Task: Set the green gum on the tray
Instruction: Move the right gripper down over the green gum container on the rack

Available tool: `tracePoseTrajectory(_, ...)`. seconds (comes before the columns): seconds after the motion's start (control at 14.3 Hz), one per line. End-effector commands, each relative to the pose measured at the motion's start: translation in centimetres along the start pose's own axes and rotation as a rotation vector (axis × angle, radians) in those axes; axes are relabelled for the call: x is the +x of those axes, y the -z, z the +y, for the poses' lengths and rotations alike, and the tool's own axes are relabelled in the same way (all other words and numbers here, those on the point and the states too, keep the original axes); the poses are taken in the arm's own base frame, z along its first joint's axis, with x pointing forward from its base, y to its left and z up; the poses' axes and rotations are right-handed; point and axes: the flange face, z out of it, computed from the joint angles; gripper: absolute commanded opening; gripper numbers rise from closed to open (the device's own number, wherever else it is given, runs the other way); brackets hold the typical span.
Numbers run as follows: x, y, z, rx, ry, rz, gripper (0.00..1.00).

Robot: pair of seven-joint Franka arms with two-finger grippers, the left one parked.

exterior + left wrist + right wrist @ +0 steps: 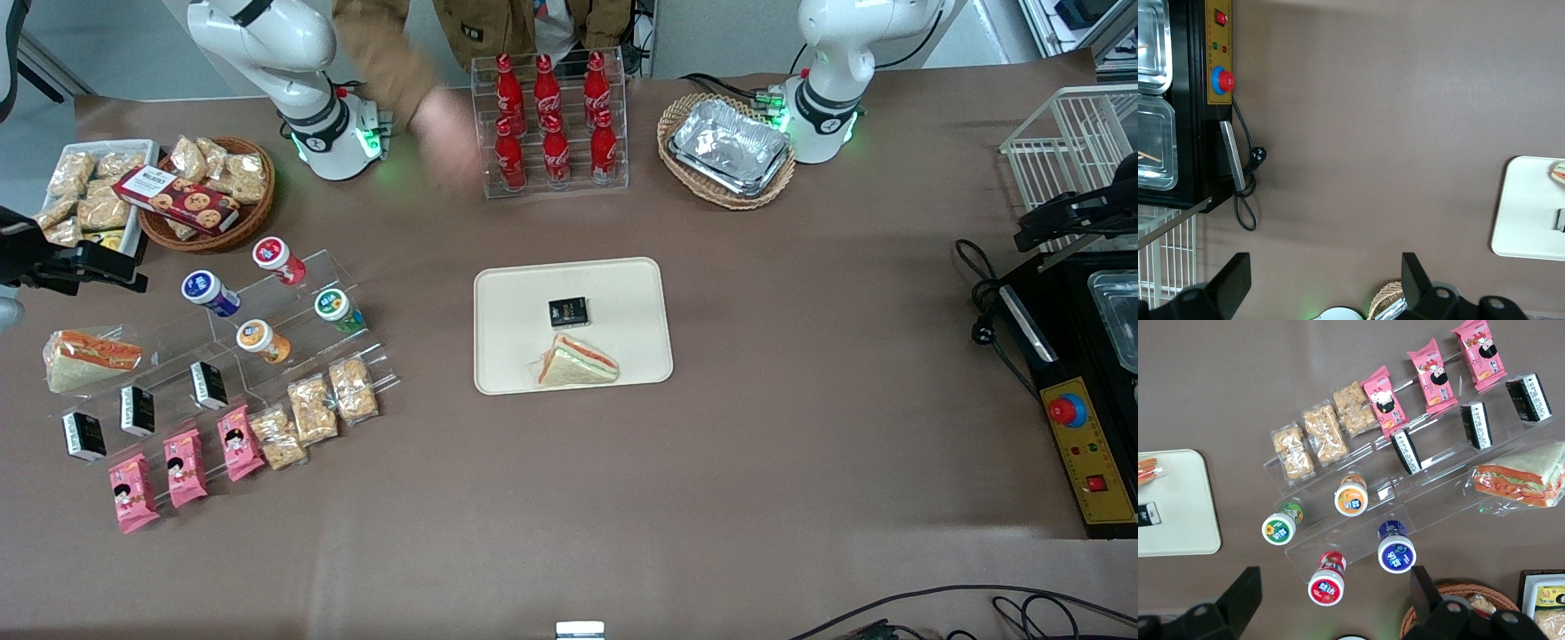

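Green gum (339,309) on clear rack near desk edge at working arm's end, untouched. Tray (507,373) mid-desk, no gum. Tool (1331,603) released, hovering above rack. Grasp, transfer left.

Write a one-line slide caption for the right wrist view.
Open gripper above the green gum on its clear stand; tray nearby.

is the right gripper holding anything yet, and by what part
Nothing is held. The gripper is open and empty, high above the acrylic display stand; the green gum sits untouched on the stand, not on the tray.
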Motion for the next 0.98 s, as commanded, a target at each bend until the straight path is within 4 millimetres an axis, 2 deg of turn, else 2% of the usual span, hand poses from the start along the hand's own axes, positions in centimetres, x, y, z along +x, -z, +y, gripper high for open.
tracePoseTrajectory(0.0, 0.2, 0.4, 0.3, -0.002, 0.014, -0.011, 1.0)
tracePoseTrajectory(0.28, 0.2, 0.1, 0.3, -0.001, 0.014, -0.019, 1.0)
tracePoseTrajectory(0.42, 0.0, -0.7, 0.4, 0.01, 0.037, -0.036, 1.0)
tracePoseTrajectory(0.56, -1.4, -1.5, -0.2, 0.01, 0.044, -0.043, 1.0)
tracePoseTrajectory(0.77, -5.5, -3.3, -3.7, 0.011, 0.043, 0.019, 1.0)
tracePoseTrajectory(0.91, -6.7, -6.2, -5.9, -0.003, 0.03, 0.041, 1.0)
